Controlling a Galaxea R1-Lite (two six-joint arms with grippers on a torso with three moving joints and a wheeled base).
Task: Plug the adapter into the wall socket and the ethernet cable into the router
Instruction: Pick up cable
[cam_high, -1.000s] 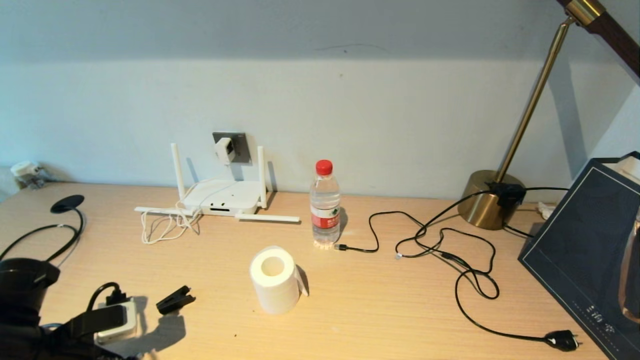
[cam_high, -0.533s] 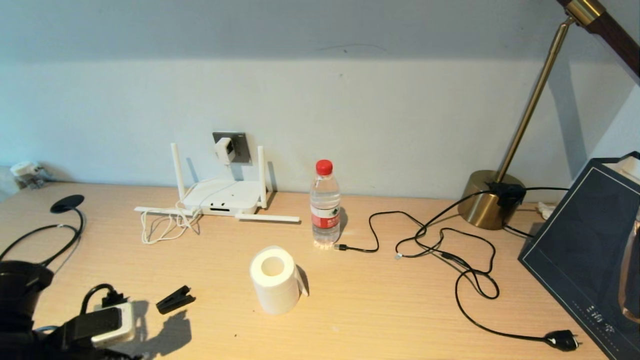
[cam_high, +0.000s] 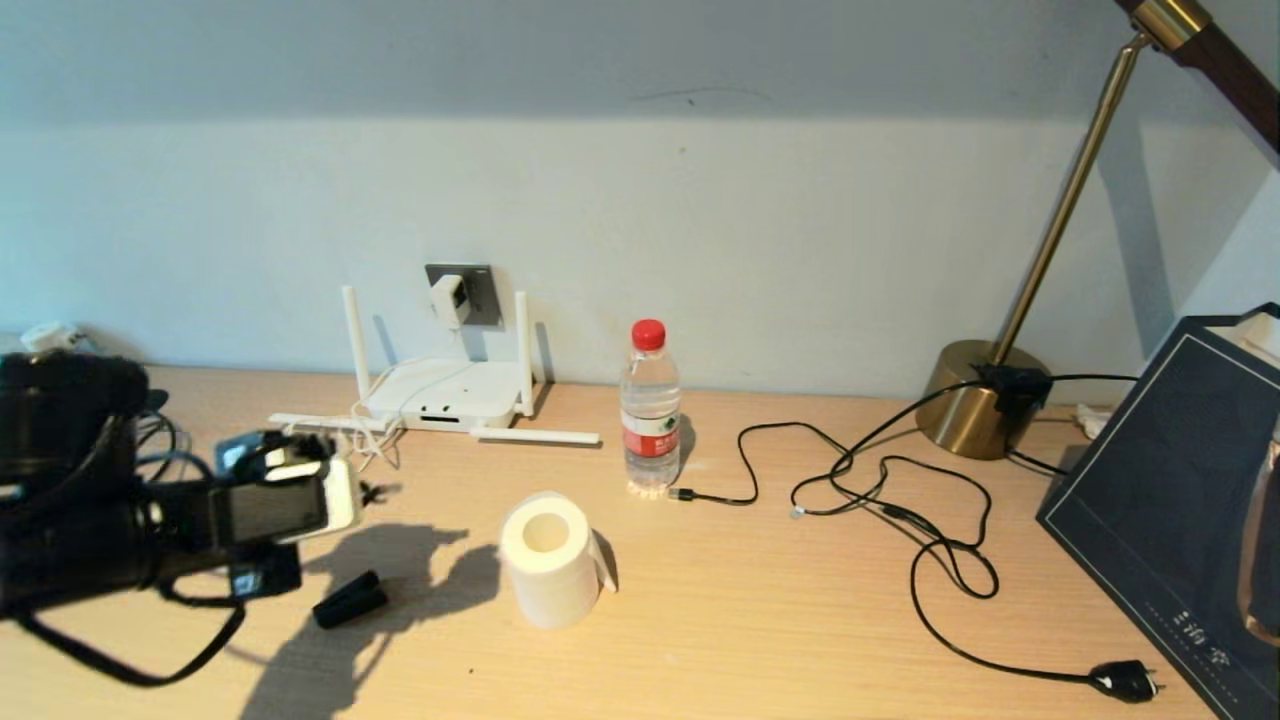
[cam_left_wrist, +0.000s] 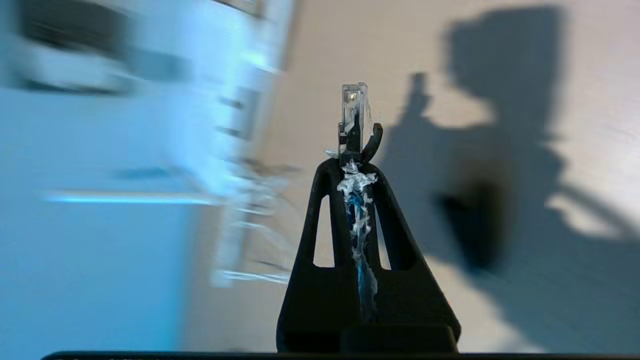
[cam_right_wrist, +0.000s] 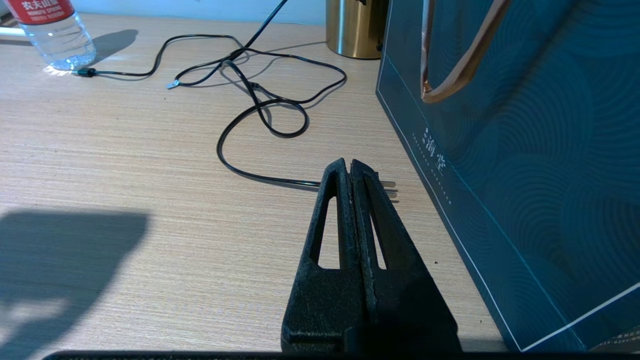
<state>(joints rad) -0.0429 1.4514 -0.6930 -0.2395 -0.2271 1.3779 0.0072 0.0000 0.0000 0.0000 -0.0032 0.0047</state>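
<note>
Head view: adapter sits in the wall socket above the router at the counter's back edge; left gripper hangs over the counter's left side. Left wrist view: fingers pinch the ethernet cable plug. Right wrist view: right gripper, fingers pressed together and empty, near the counter's right edge beside a dark bag.

desk | on it: router, bottle, paper roll, lamp, bag
</note>
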